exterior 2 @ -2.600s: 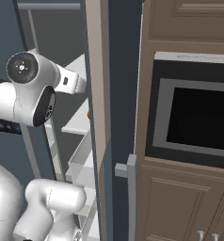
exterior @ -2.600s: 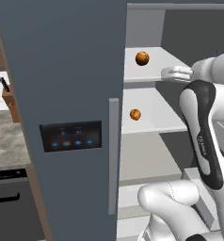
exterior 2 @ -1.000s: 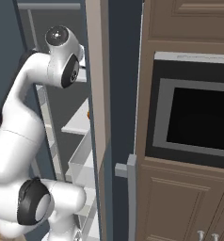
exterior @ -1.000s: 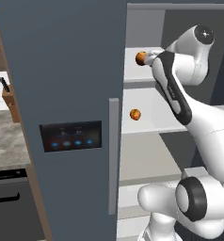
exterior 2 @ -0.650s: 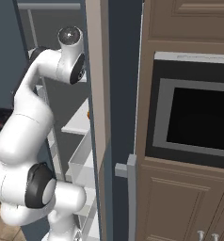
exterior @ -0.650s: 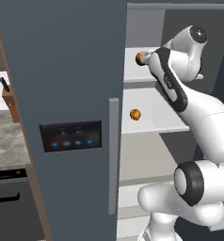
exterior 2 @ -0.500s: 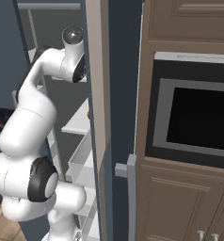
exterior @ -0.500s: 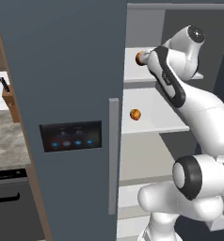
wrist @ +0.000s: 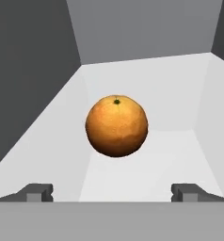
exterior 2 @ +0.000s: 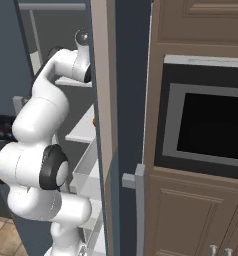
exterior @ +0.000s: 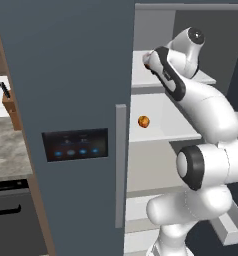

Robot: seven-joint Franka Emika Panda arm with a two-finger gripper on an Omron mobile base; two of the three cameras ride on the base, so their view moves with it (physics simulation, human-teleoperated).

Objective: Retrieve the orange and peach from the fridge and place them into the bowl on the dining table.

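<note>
Left base view takes in the fridge point(exterior: 66, 75), a tall slate-blue slab with a smooth matte door, a long grey vertical handle point(exterior: 120, 165) and a dark glossy panel point(exterior: 75, 144) showing four small blue lights; no writing on it can be read. Its right side stands open on flat pale grey shelves point(exterior: 163, 125). To the left, a mottled grey stone counter point(exterior: 6, 150) is cut off by the frame edge. From the right base view a brown wooden cabinet point(exterior 2: 201, 210) with a dark glass oven point(exterior 2: 213, 125) sits beside the fridge. The white arm reaches onto the upper shelf, its hand hiding most of a fruit there. Hand view shows the orange point(wrist: 116, 125), round and dimpled with a small dark stem spot, resting mid-shelf well short of the back wall. The pincer point(wrist: 113, 192) is spread wide, holding nothing, its tips short of the orange. A smaller orange-toned fruit point(exterior: 143, 121), too small to identify, lies near the left edge of the lower shelf.
</note>
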